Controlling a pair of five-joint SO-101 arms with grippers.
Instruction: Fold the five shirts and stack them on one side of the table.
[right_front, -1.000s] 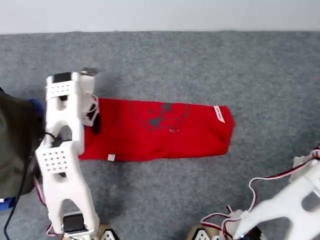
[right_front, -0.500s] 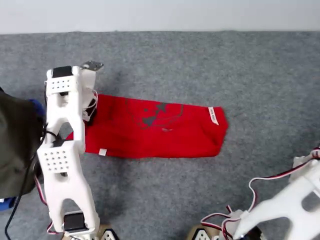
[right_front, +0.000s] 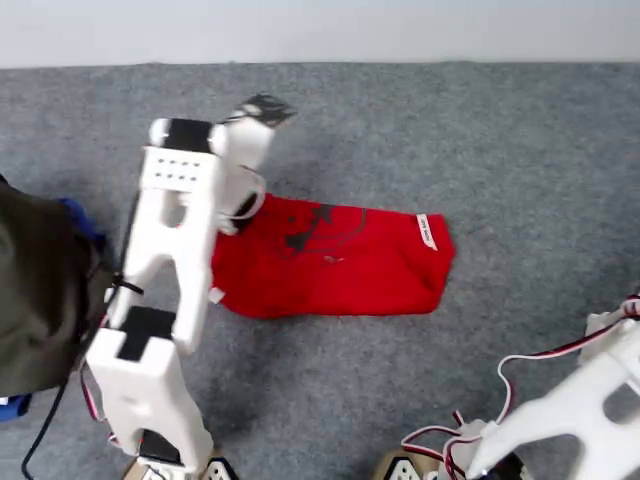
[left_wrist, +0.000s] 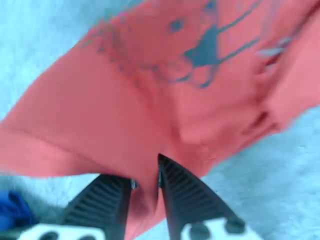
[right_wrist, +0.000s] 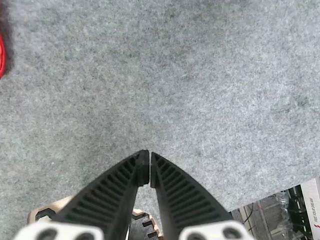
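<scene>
We're watching the left arm (right_front: 175, 230) hanging over one end of the red shirt (right_front: 340, 265), which is lying folded on the grey tabletop (right_front: 450, 140).

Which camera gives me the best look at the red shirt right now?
The high view: nearly the whole red shirt shows, one end hidden under the left arm. The left wrist view is a close-up of its cloth pinched in the left end effector. The right wrist view catches a red sliver.

High view: fixed overhead, looking down on grey tabletop (right_front: 520, 150). Left wrist view: close behind left gripper (left_wrist: 145, 172), facing red shirt (left_wrist: 125, 110) just ahead of it, shirt shared with high view. Right wrist view: close behind right gripper (right_wrist: 149, 154), tabletop ahead
</scene>
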